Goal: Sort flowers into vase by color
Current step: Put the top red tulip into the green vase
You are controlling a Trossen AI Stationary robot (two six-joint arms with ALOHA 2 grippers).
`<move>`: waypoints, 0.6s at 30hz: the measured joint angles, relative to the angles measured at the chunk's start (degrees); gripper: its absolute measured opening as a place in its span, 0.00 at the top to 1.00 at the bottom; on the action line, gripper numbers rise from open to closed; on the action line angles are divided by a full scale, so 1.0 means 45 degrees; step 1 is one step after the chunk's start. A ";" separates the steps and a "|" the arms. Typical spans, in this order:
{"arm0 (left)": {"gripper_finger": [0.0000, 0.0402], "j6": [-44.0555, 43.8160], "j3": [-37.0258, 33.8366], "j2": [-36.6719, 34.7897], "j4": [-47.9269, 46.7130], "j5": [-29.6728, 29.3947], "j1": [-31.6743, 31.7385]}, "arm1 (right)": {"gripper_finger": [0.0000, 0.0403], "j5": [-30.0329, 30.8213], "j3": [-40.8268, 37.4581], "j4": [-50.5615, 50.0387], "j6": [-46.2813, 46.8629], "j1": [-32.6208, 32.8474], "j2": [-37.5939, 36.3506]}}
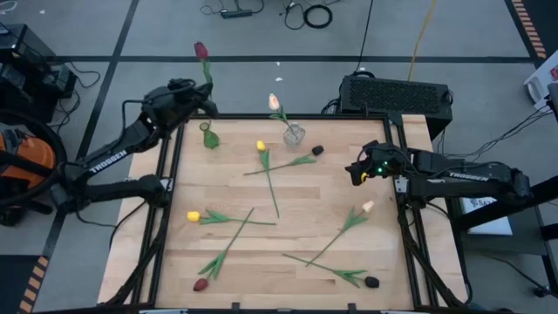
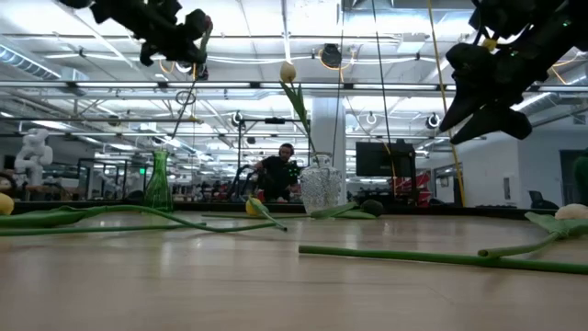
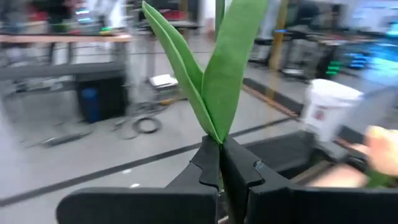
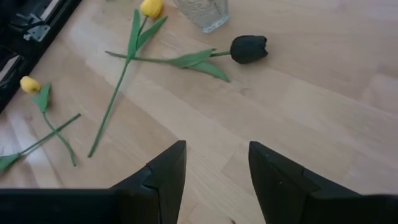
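Item one: my left pincer (image 1: 206,94), upper left of the high frame, is clamping the stem of a dark red tulip (image 1: 201,51) above the green vase (image 1: 209,136).

Item two: my right pincer (image 4: 213,163), right of centre, is hovering with fingers apart over the counter (image 1: 305,201).

Item three: a cream tulip (image 1: 275,102) is standing in the clear vase (image 1: 295,134); remaining flowers (image 1: 228,219) are lying scattered across the counter.
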 joint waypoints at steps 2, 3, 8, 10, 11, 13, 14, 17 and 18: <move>1.00 0.0066 -0.0058 -0.0108 0.0323 0.1043 0.0485 | 0.59 0.0054 -0.0008 0.0007 0.0083 -0.0005 0.0084; 1.00 0.0098 -0.0079 -0.0159 0.0499 0.1209 0.0694 | 0.59 0.0070 -0.0010 0.0028 0.0083 -0.0005 0.0123; 1.00 0.0407 -0.0178 -0.0261 0.0487 0.2069 0.1832 | 0.59 0.0117 -0.0010 0.0156 0.0107 -0.0005 0.0274; 1.00 0.0482 -0.0406 -0.0284 0.0651 0.2845 0.2325 | 0.59 0.0123 -0.0010 0.0173 0.0221 -0.0005 0.0325; 1.00 0.0485 -0.0578 -0.0318 0.0729 0.3099 0.2537 | 0.59 0.0123 -0.0010 0.0181 0.0281 -0.0005 0.0357; 1.00 0.0265 -0.1038 -0.0440 0.1177 0.3460 0.2888 | 0.59 0.0123 -0.0010 0.0181 0.0466 -0.0005 0.0395; 1.00 0.0161 -0.1322 -0.0540 0.1629 0.3727 0.3001 | 0.59 0.0123 -0.0010 0.0181 0.0531 -0.0005 0.0403; 1.00 -0.0049 -0.2176 -0.1016 0.3205 0.4417 0.3160 | 0.59 0.0123 -0.0010 0.0190 0.0569 -0.0005 0.0403; 1.00 -0.0059 -0.2457 -0.1197 0.3552 0.4424 0.3199 | 0.59 0.0123 -0.0010 0.0202 0.0588 -0.0005 0.0403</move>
